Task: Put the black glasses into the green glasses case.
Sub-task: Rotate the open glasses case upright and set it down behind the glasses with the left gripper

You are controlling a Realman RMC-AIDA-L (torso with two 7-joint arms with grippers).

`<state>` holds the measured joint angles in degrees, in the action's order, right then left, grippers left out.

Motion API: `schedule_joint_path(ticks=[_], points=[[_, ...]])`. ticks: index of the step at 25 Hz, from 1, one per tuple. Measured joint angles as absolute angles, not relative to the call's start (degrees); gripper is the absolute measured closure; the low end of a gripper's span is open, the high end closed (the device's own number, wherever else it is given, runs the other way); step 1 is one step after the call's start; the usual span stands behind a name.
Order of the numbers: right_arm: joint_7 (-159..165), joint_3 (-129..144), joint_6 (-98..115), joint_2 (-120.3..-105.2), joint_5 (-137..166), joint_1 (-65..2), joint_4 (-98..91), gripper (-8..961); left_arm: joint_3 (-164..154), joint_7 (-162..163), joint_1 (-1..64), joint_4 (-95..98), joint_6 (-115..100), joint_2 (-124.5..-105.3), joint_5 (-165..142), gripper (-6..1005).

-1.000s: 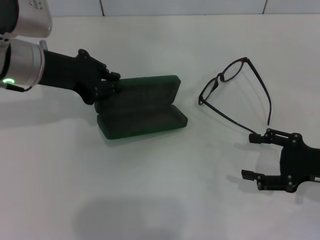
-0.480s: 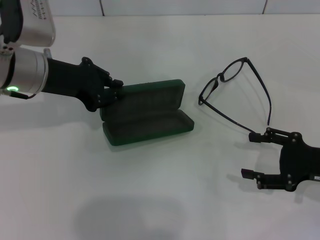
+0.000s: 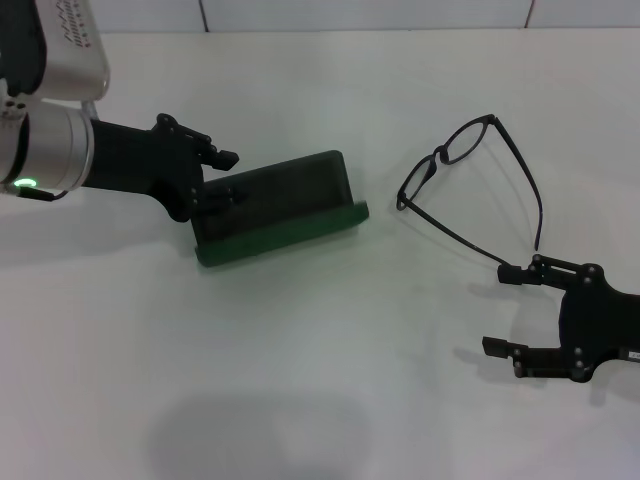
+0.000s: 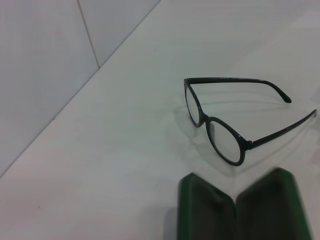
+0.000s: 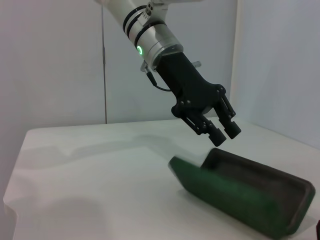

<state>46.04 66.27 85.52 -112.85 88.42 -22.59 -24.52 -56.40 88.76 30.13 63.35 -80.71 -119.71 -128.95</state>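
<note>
The left gripper (image 3: 218, 172) is hovering at the left end of the dark green hard-shell glasses case (image 3: 280, 208), its black fingers parted and, as the right wrist view shows, just above the raised lid with a gap of air between — it is gripping nothing. The case is sitting open on the white table (image 3: 320, 360), grey felt lining facing the head camera, hinge running lengthwise away from this claw.

Well apart to the right of that claw, beyond the case's far end, the thin black round-lensed glasses (image 3: 462, 190) are lying on the table with temple arms spread and pointing toward the right gripper (image 3: 505, 311). That claw is waiting wide open and empty; its upper fingertip is sitting right at the tip of the nearer temple arm — touching or not, I cannot tell.

Doing this step well likely means leaving the lid fully tipped back and the case steady, so the glasses can be carried across and lowered onto the lining without snagging a temple arm on the rim.
</note>
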Motion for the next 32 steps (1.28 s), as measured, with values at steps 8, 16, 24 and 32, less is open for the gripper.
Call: schedule_joint_path(ticks=[8, 16, 24, 32], points=[[46.05, 66.27, 85.38, -112.85, 88.41, -22.66, -24.52, 138, -57.04, 88.69, 29.77, 63.37, -80.69, -119.71, -128.93, 567], [46.07, 66.25, 85.23, -112.85, 88.41, -22.68, -24.52, 138, -57.13, 87.63, 28.37, 64.4, -83.15, -119.71, -127.86, 519], [46.07, 65.91, 85.17, -112.8, 88.41, -22.45, -24.52, 138, -56.69, 86.59, 23.68, 67.04, -88.88, -119.45, -120.01, 520], [46.04, 65.45, 85.16, -112.86, 88.41, -22.28, -24.52, 138, -56.62, 87.68, 20.13, 66.15, -93.2, -119.65, -119.51, 520]])
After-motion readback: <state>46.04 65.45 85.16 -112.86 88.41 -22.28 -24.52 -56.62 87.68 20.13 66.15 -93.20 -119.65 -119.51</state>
